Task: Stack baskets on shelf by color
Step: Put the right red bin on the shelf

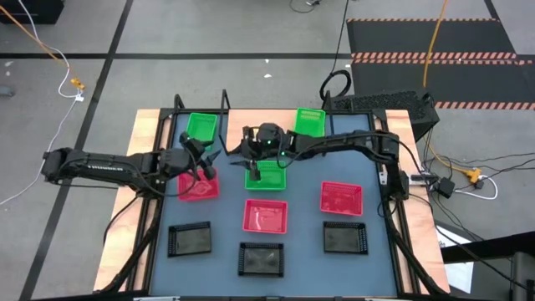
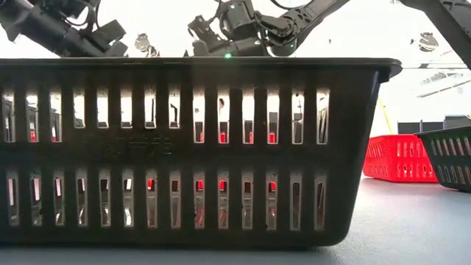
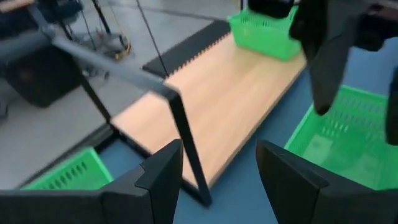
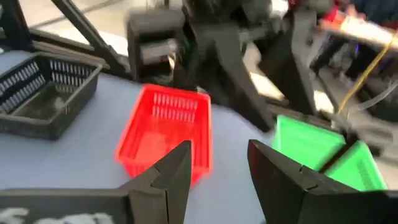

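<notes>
Both claws open: left claw (image 1: pixel 203 159) off to the left, right claw (image 1: pixel 248 155) seemingly by the middle green basket (image 1: pixel 265 174).

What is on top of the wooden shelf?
One green basket, at the shelf's right end. The right gripper overhangs the shelf's front edge, covering a little of it.

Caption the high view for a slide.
Both grippers, left and right, open near the shelf; one green basket on it, eight others on the table.

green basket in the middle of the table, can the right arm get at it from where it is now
Probably yes. The right gripper hangs open at the far left corner of the green basket, nothing covering it. The left gripper is close beside, so they could crowd.
</notes>
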### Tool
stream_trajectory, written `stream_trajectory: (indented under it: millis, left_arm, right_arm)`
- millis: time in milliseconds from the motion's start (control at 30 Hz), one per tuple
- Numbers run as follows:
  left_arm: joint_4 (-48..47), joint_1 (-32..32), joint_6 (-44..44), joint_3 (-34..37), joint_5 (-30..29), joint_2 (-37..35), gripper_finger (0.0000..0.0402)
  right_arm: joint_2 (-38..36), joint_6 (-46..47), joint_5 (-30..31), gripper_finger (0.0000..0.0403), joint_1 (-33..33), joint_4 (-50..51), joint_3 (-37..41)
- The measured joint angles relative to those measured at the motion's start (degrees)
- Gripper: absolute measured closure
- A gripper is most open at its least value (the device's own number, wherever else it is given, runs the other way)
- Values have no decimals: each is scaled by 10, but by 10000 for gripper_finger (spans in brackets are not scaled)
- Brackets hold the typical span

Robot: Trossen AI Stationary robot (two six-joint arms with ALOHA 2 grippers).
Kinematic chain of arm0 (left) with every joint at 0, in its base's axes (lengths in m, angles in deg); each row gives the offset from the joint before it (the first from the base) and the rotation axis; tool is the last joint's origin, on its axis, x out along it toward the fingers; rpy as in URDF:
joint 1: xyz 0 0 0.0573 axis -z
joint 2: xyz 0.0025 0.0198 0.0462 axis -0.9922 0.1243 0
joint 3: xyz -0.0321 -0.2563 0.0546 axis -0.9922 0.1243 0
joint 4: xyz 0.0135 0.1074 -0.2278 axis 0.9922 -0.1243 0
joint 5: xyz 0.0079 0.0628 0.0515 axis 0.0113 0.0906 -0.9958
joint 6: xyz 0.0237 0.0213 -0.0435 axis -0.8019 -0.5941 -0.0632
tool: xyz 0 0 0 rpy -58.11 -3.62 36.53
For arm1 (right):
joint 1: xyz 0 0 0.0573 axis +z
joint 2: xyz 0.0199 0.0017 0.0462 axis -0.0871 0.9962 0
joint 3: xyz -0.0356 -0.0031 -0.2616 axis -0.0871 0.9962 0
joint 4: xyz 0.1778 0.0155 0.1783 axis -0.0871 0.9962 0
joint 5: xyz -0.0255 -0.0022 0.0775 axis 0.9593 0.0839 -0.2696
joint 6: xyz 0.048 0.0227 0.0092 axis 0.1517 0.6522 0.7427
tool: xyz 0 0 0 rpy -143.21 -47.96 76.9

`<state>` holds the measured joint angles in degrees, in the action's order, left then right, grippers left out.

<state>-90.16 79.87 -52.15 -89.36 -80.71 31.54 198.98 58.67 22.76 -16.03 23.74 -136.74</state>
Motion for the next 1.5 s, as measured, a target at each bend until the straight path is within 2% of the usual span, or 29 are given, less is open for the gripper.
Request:
stream_trajectory:
  millis: [333,600,800,933,1067,1167,1367,1500]
  left_arm:
    - [-106,4,110,0,0,0,199]
    - [-131,4,127,0,-1,0,199]
    - [-95,-12,74,0,-1,0,199]
    - [-23,-34,13,0,0,0,199]
    - [71,-62,-41,0,49,0,199]
    - [109,-78,-67,0,85,0,199]
    - [69,-83,-147,0,91,2,199]
    - [43,-83,-124,0,83,9,199]
  right_arm:
    - [56,-48,0,253,16,-107,0]
    - [68,-51,2,253,15,-138,0]
    - [68,-50,53,253,16,-144,0]
    - [68,-65,111,252,16,-175,0]
    - [58,-40,150,252,18,-184,0]
    - [46,-29,156,252,20,-173,0]
    - [34,-60,152,252,32,-95,6]
    - [36,-80,152,252,44,-93,33]
